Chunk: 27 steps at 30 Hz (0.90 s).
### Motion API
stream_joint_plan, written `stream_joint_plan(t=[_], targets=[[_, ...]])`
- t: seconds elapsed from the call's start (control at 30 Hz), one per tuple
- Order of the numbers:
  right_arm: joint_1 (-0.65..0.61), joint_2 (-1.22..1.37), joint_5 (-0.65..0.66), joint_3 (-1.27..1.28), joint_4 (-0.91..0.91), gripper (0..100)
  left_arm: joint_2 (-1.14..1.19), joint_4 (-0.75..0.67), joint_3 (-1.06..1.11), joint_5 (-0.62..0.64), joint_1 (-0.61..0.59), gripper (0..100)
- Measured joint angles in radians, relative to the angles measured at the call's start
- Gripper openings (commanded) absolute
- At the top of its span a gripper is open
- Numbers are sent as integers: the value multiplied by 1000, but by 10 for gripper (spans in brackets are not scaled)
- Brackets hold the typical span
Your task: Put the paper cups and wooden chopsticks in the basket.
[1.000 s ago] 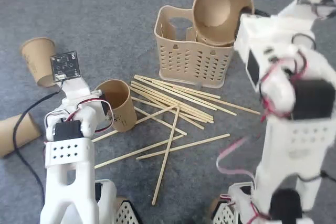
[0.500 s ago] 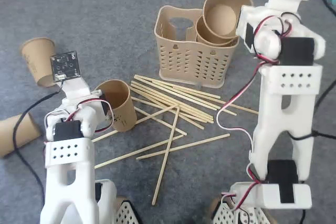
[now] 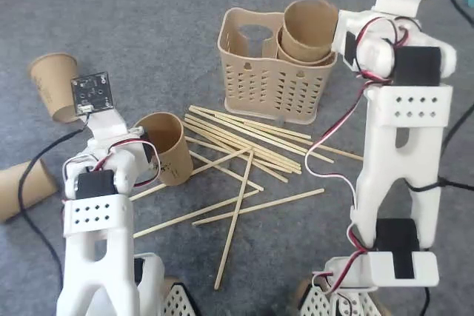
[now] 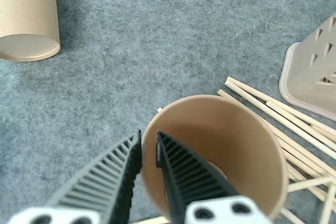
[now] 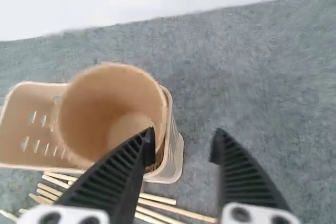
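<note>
My left gripper (image 4: 148, 149) is shut on the rim of a brown paper cup (image 4: 220, 145), which stands by the chopsticks (image 3: 244, 155) scattered on the grey carpet. The beige basket (image 3: 261, 79) stands behind them. In its far right corner sit two nested paper cups (image 3: 307, 31). My right gripper (image 5: 184, 137) hangs open just above the top cup (image 5: 105, 114), one finger by its rim, holding nothing. Two more paper cups lie at the left: one (image 3: 50, 85) farther back, one (image 3: 21, 189) near the edge.
The right arm's white body (image 3: 404, 109) stands tall beside the basket's right side. The left arm's base (image 3: 96, 257) is at the front left. Chopsticks (image 5: 157, 200) run close along the basket's front wall.
The right arm brought its tilted cup down into the cup in the basket, let go and drew upright. The left arm and its cup stayed still.
</note>
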Motion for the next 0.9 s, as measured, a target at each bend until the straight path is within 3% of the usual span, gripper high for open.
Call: stream_joint_plan(t=[0.27,0.37,0.63,0.9], targets=[[0,-163,-2,-147,284,220,0,0,0,0,0,48],[28,-259,48,-77,295,219,0,0,0,-6,-25,48],[115,-601,160,485,258,219,0,61,-95,0,-133,48],[282,-925,285,1214,-103,219,0,230,-244,-2,-146,48]])
